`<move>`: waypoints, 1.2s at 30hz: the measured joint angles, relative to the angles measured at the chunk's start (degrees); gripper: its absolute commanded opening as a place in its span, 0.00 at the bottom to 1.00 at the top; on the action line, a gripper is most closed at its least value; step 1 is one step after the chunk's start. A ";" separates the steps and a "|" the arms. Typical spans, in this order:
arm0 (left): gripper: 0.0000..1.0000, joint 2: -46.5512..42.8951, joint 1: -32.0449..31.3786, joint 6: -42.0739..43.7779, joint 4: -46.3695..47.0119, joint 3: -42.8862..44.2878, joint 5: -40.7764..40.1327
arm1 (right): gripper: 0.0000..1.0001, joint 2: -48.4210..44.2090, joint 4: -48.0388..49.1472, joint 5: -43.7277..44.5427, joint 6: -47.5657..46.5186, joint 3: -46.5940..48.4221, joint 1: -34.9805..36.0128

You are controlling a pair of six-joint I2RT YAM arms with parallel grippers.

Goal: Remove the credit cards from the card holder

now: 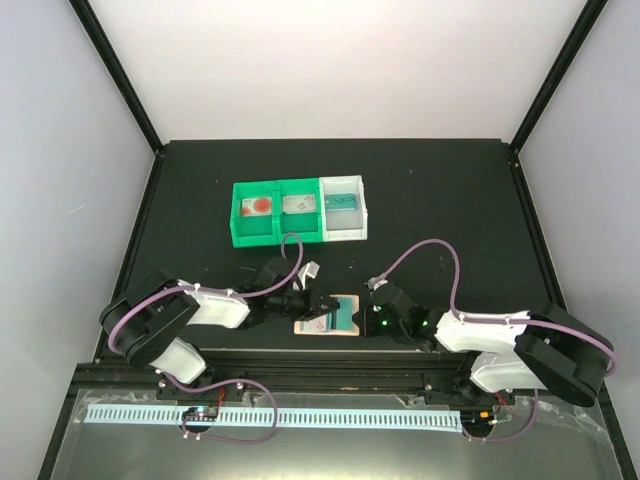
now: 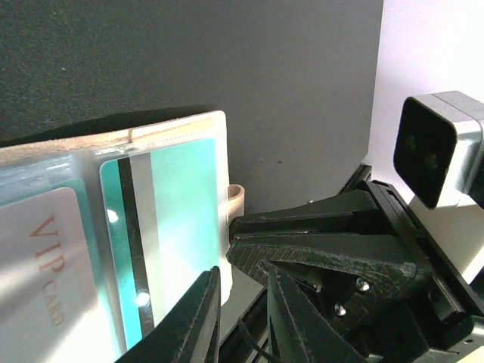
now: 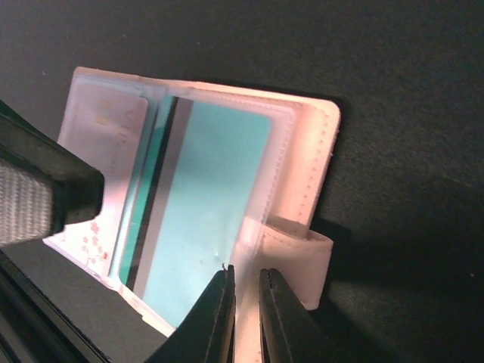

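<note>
Black table [image 1: 450, 200] fills my overhead view, with the green-and-white bin tray [image 1: 255, 238] parked at the back. Both arms are folded in low toward the near edge, left arm [image 1: 215, 308] and right arm [image 1: 480, 330], heads almost meeting.

Between them lies the card holder [image 1: 312, 326], open flat on the table. On the right wrist view the tan cover [image 3: 302, 151] is spread out, and the teal credit card [image 3: 219, 197] sits in a clear sleeve, its dark stripe running along one side. A pale VIP card [image 2: 45, 265] sits in the next pocket, and the little side tab [image 3: 302, 257] curls up off the cover.

Right gripper [image 3: 246, 276]: fingers nearly together with the holder's edge caught between them, so I read that as a pinch on the holder. Left gripper [image 2: 243, 283]: fingers close, right at the holder's corner beside the teal card, but I can't tell whether anything is actually nipped.

Handling call: the card looks thin, stiff and slick, and very light. The sleeve will likely drag on it, and the soft holder would probably lift with it. So I'd keep one side anchoring the cover and take the card by its exposed short end, pulling straight along the pocket.
</note>
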 measured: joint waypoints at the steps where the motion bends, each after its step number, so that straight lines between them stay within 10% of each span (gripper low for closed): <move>1: 0.23 0.13 0.00 -0.07 0.22 0.00 0.00 | 0.11 0.02 0.13 0.02 0.11 -0.33 0.00; 21: 0.35 -4.46 -0.11 8.83 -20.11 3.69 -12.55 | 0.05 7.56 4.44 -1.03 -0.02 2.80 0.00; 36: 0.29 -0.92 -0.33 2.43 -10.91 1.22 -8.57 | 0.04 7.58 4.61 -0.98 -0.02 2.67 -0.02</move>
